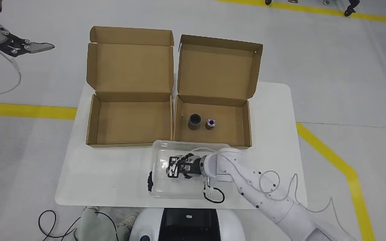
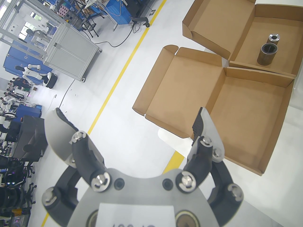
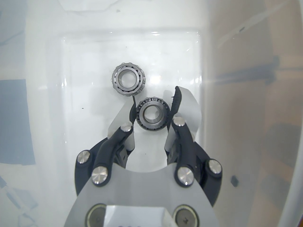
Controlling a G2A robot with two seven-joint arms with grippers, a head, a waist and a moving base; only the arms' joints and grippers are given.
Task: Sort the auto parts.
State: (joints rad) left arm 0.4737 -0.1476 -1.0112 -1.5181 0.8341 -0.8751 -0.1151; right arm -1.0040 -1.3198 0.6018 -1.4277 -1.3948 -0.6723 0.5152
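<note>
With right gripper (image 3: pixel 154 96) low inside clear bin (image 1: pixel 161 158) at table's (image 1: pixel 274 114) near edge, pinches one bearing (image 3: pixel 142 119), second bearing (image 3: pixel 117 79) just beside. Could lose it on lifting if grip slides on tapered rollers, or nudge neighbour.

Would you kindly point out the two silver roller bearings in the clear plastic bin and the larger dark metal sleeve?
Nearer silver roller bearing (image 3: pixel 142 114), right wrist view, ring face.
Farther silver roller bearing (image 3: pixel 117 79), right wrist view, ring face.
Larger dark metal sleeve (image 2: pixel 265 58), left wrist view, outer wall.
</note>
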